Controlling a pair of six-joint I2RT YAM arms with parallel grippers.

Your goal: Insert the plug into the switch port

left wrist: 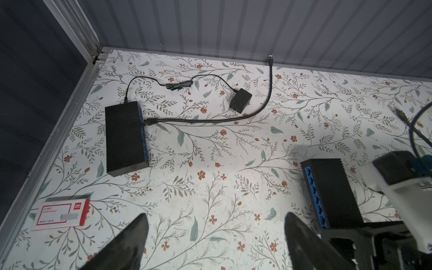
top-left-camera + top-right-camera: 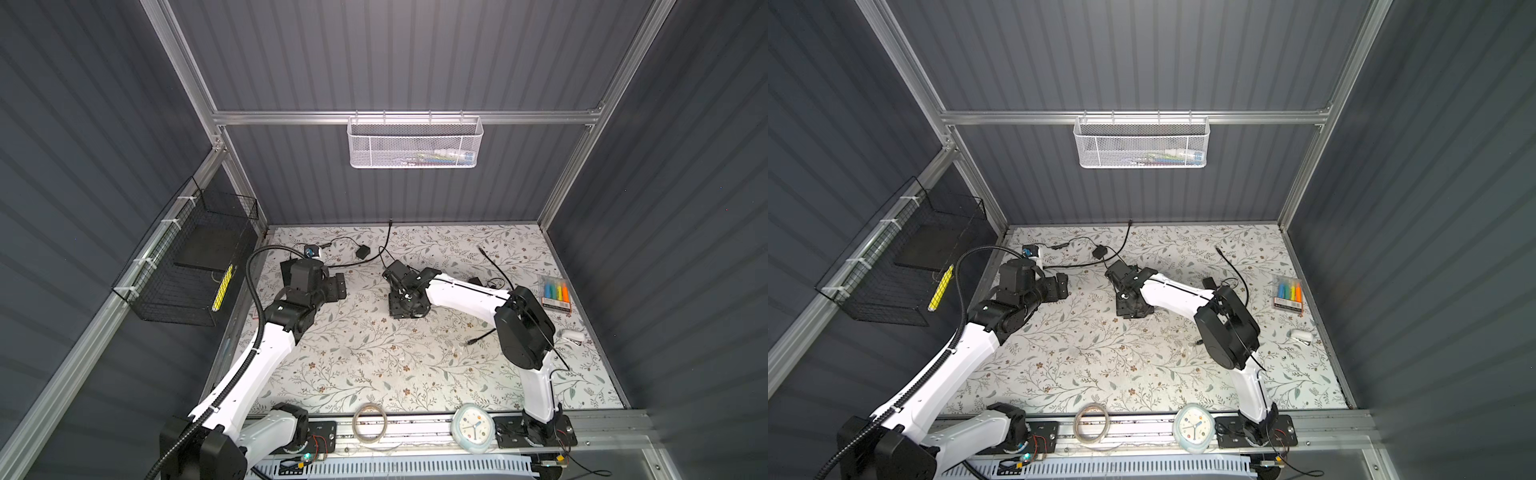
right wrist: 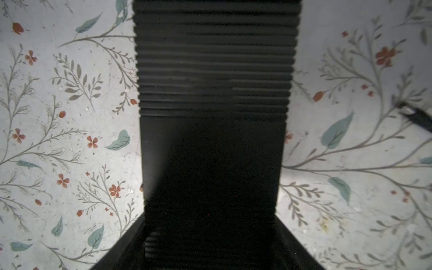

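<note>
We are seeing the right gripper point(image 2: 408, 305) clamping the ribbed black switch point(image 3: 210, 93) on the floral mat point(image 2: 374, 365), while the left gripper point(image 1: 217, 245) is hanging wide and empty to one side. A loose plug point(image 2: 471, 342) is lying on the mat apart from that switch; a second plug point(image 1: 149, 122) is sitting in the corner switch point(image 1: 124, 138).

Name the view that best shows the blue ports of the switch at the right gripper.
Left wrist: the ports plainly line the side of the switch. Right wrist shows only its ribbed top; in both top views it is a dark block, ports not discernible.
</note>
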